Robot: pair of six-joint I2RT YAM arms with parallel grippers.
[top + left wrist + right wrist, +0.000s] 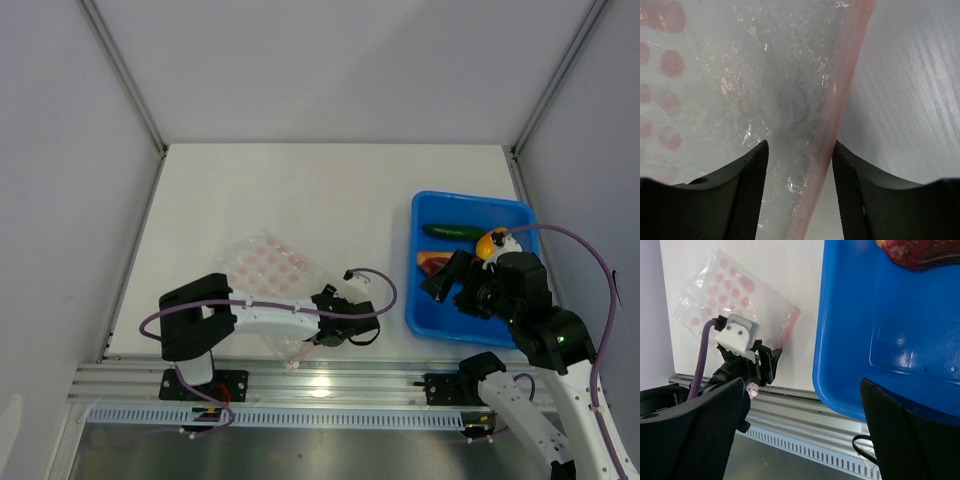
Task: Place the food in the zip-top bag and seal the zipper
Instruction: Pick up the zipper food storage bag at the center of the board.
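Currently left pincer (799,145) apart, low over near-right edge of zip-top bag (268,262); pink zipper (832,125) runs between its fingers. Bag flat on bench (300,190), left of centre. Right pincer (802,385) wide apart, empty, above blue tray (430,310). Cucumber (453,231), yellow-orange piece (486,244), red-brown piece (432,264) in tray.

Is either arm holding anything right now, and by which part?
Nothing is held. The left gripper has its jaws open astride the pink zipper; the right gripper hangs open and empty over the blue tray.
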